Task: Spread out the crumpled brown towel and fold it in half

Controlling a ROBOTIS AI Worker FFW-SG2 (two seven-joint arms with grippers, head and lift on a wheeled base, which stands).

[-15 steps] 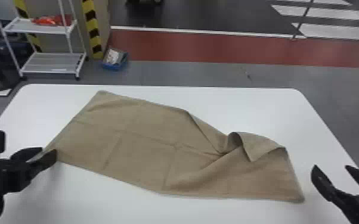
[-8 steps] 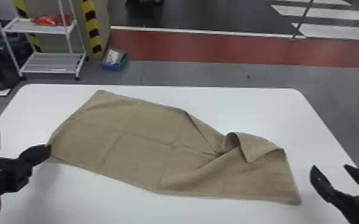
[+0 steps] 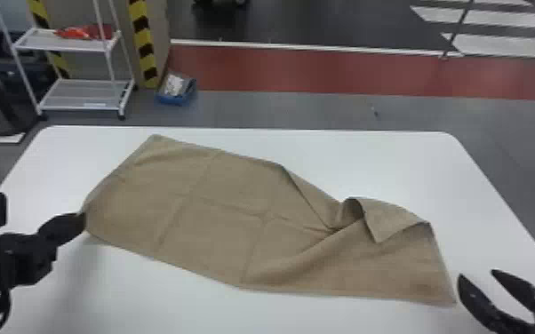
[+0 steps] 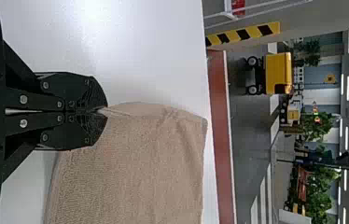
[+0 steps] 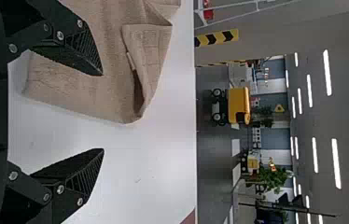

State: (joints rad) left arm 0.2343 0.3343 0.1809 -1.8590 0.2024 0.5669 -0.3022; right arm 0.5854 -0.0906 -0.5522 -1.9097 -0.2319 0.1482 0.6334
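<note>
- Brown towel [image 3: 226, 213]: lies across the white surface [image 3: 369, 162], mostly spread, its left part broad and marked by crossing crease lines.
- Folded flap [image 3: 391, 222]: at the towel's right part, the far edge turns over toward the robot; a raised ridge runs from beside it toward the near edge.
- Left tool [image 3: 82, 218]: at the towel's left end in the head view. In the left wrist view, the left tool [image 4: 106, 112] is closed, with a bit of the towel's edge pinched between its fingertips.
- Right tool [image 3: 477, 273]: open and empty, near the towel's right end; in the right wrist view its two fingers stand well apart.
- Background: a white rack [image 3: 75, 95] bearing red items [image 3: 86, 32], with a blue bin [image 3: 175, 100] beside it on the floor.
</note>
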